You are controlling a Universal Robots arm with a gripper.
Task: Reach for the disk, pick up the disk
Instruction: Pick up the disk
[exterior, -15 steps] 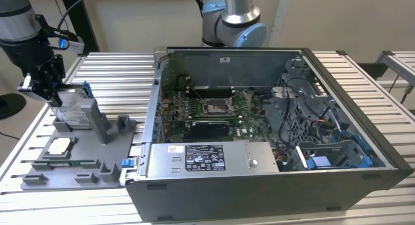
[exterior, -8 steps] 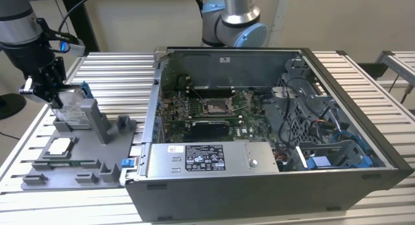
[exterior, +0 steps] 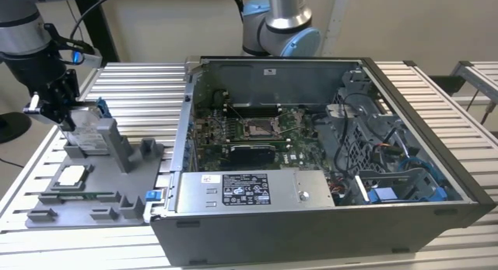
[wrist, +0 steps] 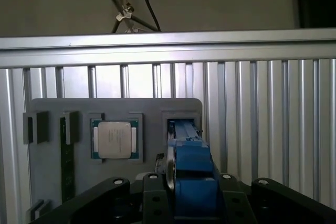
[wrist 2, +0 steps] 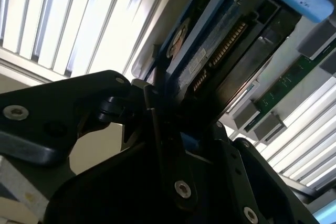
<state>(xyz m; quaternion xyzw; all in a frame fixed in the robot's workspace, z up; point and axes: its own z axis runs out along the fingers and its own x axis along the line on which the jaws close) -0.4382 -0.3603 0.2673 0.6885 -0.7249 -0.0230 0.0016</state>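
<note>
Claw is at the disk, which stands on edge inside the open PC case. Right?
Not quite. The disk stands on edge in a slot of the grey tray, outside the open PC case, towards the exterior view's left. The claw is at it, as you said. The exterior view shows this.

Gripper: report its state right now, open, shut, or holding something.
Gripper: closed on the disk, its fingers on either side of the blue bracket; the disk stands on edge in the grey tray.
</note>
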